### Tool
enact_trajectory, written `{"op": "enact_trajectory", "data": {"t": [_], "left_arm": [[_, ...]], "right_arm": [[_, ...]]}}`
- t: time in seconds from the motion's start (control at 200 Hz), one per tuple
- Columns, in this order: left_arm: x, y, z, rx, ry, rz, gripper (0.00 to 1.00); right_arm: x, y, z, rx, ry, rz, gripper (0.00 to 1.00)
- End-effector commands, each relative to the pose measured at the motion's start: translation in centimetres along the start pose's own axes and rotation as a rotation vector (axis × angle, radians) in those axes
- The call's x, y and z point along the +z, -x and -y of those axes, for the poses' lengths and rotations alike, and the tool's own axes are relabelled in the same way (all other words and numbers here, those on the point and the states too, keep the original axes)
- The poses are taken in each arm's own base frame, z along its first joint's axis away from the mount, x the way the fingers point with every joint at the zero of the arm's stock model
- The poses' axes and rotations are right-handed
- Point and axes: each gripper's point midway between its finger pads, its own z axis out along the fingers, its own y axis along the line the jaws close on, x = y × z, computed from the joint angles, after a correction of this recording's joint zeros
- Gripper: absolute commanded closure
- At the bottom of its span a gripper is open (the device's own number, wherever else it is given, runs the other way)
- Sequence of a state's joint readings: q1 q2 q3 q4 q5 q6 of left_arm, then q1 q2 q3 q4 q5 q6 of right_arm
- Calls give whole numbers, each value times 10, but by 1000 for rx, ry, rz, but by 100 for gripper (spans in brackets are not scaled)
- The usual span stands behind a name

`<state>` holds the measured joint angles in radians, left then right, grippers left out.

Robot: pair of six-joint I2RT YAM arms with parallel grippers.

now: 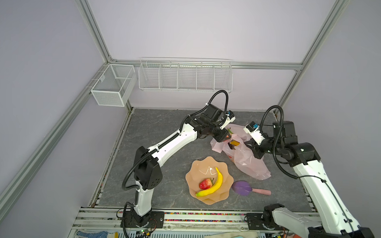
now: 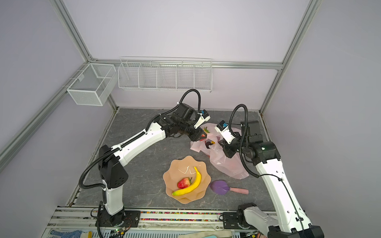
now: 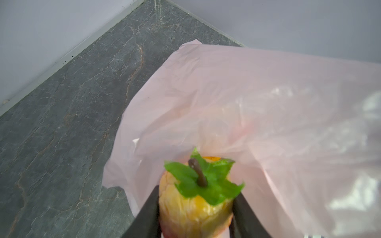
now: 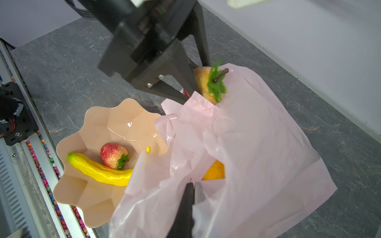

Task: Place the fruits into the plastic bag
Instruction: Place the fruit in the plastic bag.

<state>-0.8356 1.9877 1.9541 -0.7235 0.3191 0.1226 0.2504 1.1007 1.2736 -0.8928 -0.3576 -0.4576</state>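
Observation:
My left gripper (image 3: 195, 198) is shut on a yellow-orange pear (image 3: 191, 210) with green leaves and a brown stem, at the mouth of the pale pink plastic bag (image 4: 257, 144). The pear (image 4: 203, 82) sits just above the bag's rim. My right gripper (image 4: 190, 185) is shut on a fold of the bag's edge and holds it up. An orange fruit (image 4: 214, 171) shows inside the bag. In both top views the left gripper (image 1: 225, 136) and right gripper (image 1: 248, 145) face each other over the bag (image 2: 229, 164). A yellow banana (image 1: 215, 185) and a red strawberry (image 1: 205, 184) lie in the peach bowl (image 1: 196, 167).
A purple leaf-shaped paddle with a pink handle (image 1: 241, 187) lies right of the bowl. Two white wire baskets (image 1: 184, 76) (image 1: 112, 86) hang on the back wall and left frame. The bowl (image 4: 99, 127) stands clear of the bag's near side.

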Motion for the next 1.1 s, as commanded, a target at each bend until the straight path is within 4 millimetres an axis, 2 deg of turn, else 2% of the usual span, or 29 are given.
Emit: {"op": "enact_trajectory", "data": {"t": [0.0, 0.125, 0.255, 0.49, 0.645, 0.78, 0.94, 1.095], "left_arm": [[20, 5, -1, -16, -47, 0, 66], [45, 7, 1, -12, -112, -4, 67], [51, 9, 11, 0, -193, -4, 67], [50, -24, 27, -3, -253, -75, 67], [51, -37, 42, -28, -294, -76, 67], [68, -49, 54, -39, -325, -106, 66], [88, -38, 62, -59, -361, -82, 61], [110, -33, 76, -48, -399, -101, 51]], "right_arm": [[-5, 5, -10, -37, 39, 32, 93], [-5, 5, -10, -36, 41, 30, 93], [-3, 4, -2, -31, 9, 17, 93], [2, 11, 6, 4, 2, 18, 93], [8, 12, 10, 16, 6, 7, 93], [9, 18, 10, 27, 16, 28, 93], [11, 20, 8, 44, 36, 39, 93], [12, 19, 8, 58, 36, 45, 93]]}}
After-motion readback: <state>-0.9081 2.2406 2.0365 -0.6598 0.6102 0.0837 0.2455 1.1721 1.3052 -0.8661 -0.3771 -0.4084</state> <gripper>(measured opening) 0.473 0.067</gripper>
